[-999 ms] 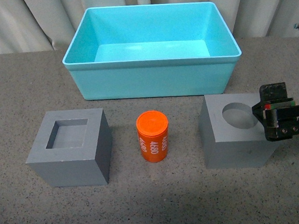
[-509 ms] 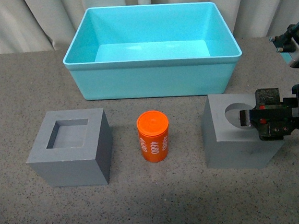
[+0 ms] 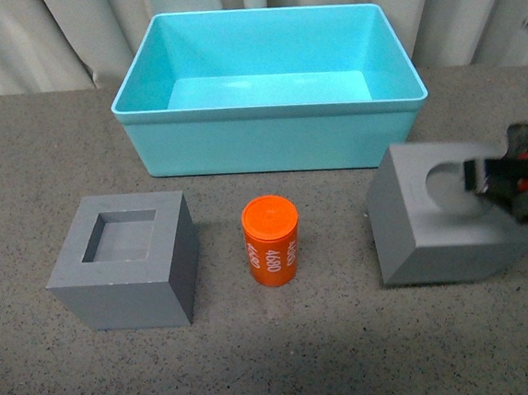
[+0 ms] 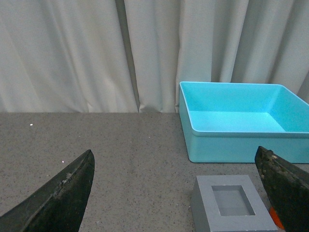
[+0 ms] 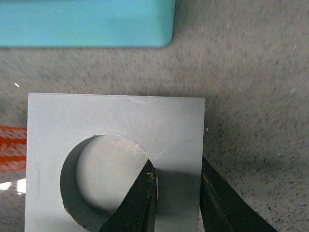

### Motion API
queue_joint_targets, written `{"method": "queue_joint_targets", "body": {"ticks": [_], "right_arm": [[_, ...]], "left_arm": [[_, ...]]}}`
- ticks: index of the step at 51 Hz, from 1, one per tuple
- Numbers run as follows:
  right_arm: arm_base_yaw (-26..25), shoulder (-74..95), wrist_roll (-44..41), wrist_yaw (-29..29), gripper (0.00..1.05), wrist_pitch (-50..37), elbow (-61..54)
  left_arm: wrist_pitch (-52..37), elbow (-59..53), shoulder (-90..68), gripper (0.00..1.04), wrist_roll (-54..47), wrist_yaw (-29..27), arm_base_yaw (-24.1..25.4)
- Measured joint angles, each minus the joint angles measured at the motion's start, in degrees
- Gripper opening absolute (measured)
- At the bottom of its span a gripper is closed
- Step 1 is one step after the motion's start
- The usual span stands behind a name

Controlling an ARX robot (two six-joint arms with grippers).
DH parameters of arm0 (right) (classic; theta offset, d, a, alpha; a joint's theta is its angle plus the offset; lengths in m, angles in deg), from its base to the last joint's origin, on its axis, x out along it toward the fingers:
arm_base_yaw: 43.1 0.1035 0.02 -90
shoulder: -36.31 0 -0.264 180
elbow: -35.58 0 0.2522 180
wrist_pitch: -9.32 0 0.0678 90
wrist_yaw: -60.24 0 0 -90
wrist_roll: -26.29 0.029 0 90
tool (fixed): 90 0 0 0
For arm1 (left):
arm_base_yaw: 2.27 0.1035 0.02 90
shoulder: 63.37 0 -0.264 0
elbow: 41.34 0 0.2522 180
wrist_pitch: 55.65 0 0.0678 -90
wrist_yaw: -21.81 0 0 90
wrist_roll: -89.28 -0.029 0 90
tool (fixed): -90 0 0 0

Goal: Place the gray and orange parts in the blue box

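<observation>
The gray cube with the round recess (image 3: 438, 233) is being lifted off the counter by the right fingers at the right end of the row, just in front of the blue box's (image 3: 268, 142) right corner. In my front view it is smeared with blur and looks tilted. The right fingers (image 3: 521, 180) are at its right side, blurred as well.

My right wrist view is clearer. The right fingers (image 5: 142, 198) are closed on the gray cube with the round recess (image 5: 96, 121), one inside the round recess and the other against the outer face, pinching the wall between them. A corner of the blue box (image 5: 87, 24) lies just beyond the cube.

The orange cylinder (image 3: 271, 240) stands upright in the middle of the row, its white 4680 marking facing me, well apart from both cubes. The gray cube with the square recess (image 3: 127, 265) rests flat at the left end.

The left fingers (image 4: 63, 198) are spread wide with nothing between them, hanging above the counter. Past them I see the blue box (image 4: 231, 142), the gray cube with the square recess (image 4: 231, 203) and pale curtains (image 4: 72, 48) behind.

Nothing lies inside the blue box.
</observation>
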Motion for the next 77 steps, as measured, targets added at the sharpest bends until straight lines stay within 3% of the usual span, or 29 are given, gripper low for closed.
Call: {"method": "queue_joint_targets", "body": {"ticks": [13,31,50,77], "right_arm": [[-1.25,-12.46,-1.73,2.78,0.18,-0.48,5.68],[-1.11,9.73,-3.80,1.46,0.18,-5.27,23.43],[-0.42,24.02,-3.17,1.16,0.18,3.72,38.01],[-0.59,32.76,-2.34,2.14,0.18,12.57,47.25]], "left_arm": [[0.00,0.00,0.00,0.98,0.00,0.00,0.00],[0.00,0.00,0.00,0.98,0.00,0.00,0.00],[0.00,0.00,0.00,0.98,-0.02,0.00,0.00],[0.00,0.00,0.00,0.98,-0.02,0.00,0.00]]}}
